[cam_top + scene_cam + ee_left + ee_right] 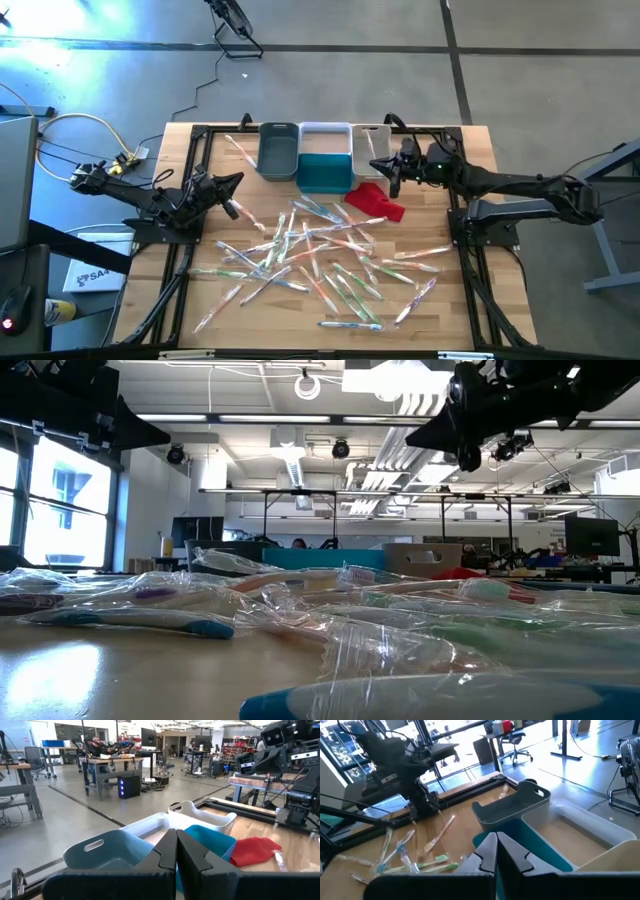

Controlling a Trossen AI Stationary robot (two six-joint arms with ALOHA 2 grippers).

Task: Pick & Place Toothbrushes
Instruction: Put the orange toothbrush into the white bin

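Several wrapped toothbrushes (315,250) lie scattered flat over the middle and near part of the wooden table; one toothbrush (240,152) lies apart beside the grey bin. My left gripper (240,179) hovers shut and empty at the table's left, pointing level toward the bins (176,833). My right gripper (376,166) hangs shut and empty over the near end of the white bin (369,146), just beyond the red cloth, and points toward the table's left (496,836). Neither gripper touches a toothbrush.
A grey bin (278,150), a pale bin (326,138) and the white bin stand in a row at the far edge, with a teal bin in front of the pale one. A red cloth (373,200) lies beside the teal bin. Black frame rails (196,140) border the table.
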